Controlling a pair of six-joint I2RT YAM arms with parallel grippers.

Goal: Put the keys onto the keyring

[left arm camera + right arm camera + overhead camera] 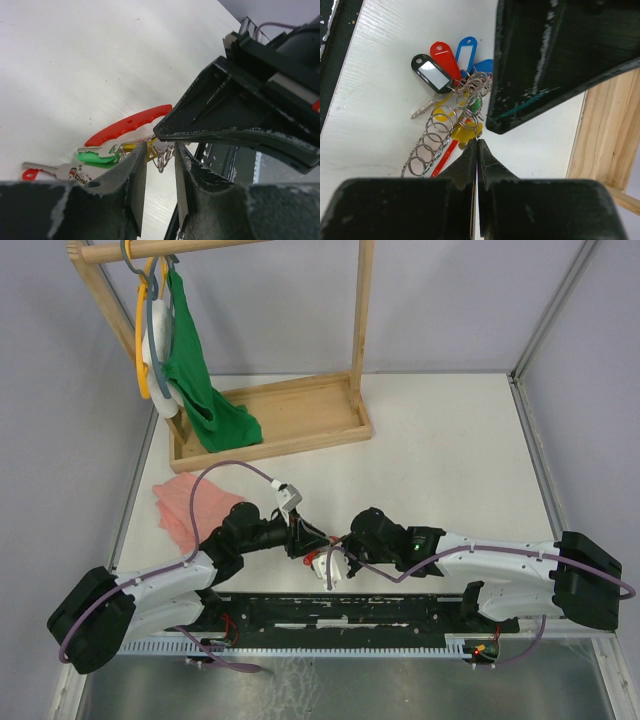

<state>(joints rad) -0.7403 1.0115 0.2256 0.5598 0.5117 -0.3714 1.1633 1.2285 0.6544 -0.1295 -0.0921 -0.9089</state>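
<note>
**Left claw** (160, 150): released. Its jaws stood a narrow gap apart, with nothing seen clamped between them. A few links of small rings hung just past its tips.

**Right claw** (476, 144): clenched, pads pressed flat together. Its tip met the left claw's tip from the opposite side, low over the table (450, 440).

**Yellow-tagged key** (465, 132): lay directly ahead of the right claw's tip and touched it. Whether the tip pinched the tag's edge could not be told. Only the yellow tag showed; the metal blade was hidden.

**Green-tagged key** (474, 104): lay just beyond the yellow tag, between the right claw's tip and the ring cluster. Seen from the left claw, it lay ahead and to the left, under the long red strip.

**Ring cluster** (475, 85): a tangle of small silver rings farther ahead of the right claw. The tags met here.

**Chain of rings** (432, 142): a line of overlapping silver rings running from the cluster down along the left side of the right claw.

**Black tag** (432, 72), **red tag** (445, 57), **blue tag** (466, 50): fanned out farthest ahead of the right claw, to the left.

**Long red strip** (130, 125): curved plastic, ahead and to the left of the left claw.

**Red-headed key** (50, 171): lay flat, far left of the left claw.

**Wooden rack** (290, 410): stood well beyond both claws and carried a green garment (205, 390).

**Pink cloth** (185, 505): lay on the table beside the left arm, apart from the claws.
</note>
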